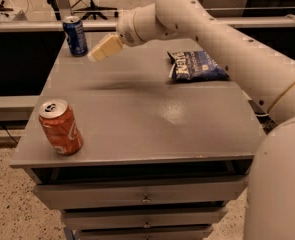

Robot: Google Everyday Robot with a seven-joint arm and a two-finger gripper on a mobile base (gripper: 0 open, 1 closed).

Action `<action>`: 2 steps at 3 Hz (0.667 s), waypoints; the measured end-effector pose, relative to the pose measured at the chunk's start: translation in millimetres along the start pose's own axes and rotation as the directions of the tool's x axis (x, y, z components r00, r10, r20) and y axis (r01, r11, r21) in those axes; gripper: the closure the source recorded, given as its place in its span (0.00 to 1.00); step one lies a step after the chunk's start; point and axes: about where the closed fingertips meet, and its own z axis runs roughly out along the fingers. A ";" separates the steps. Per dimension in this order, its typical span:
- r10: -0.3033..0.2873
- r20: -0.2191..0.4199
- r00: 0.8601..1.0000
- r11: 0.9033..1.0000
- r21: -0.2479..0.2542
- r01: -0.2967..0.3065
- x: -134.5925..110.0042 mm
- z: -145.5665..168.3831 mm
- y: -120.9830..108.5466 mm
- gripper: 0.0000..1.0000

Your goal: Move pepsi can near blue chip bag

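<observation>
The pepsi can (75,35), dark blue with a silver top, stands upright at the far left corner of the grey table (152,119). The blue chip bag (196,66) lies flat at the far right of the table. My gripper (98,53) hangs above the table just right of the pepsi can, a short gap away and not touching it. The white arm reaches in from the right, passing above and behind the chip bag.
A red-orange soda can (61,127) stands at the front left corner of the table. The table is a drawer cabinet with drawers (146,199) below the front edge. A rail and an office chair base (91,4) lie behind the table.
</observation>
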 end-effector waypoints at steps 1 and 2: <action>0.049 0.037 0.998 0.997 0.062 -0.051 -9.9 40.0 -15.8 0.00; 0.075 0.072 0.995 0.993 0.084 -0.081 -19.1 84.5 -25.4 0.00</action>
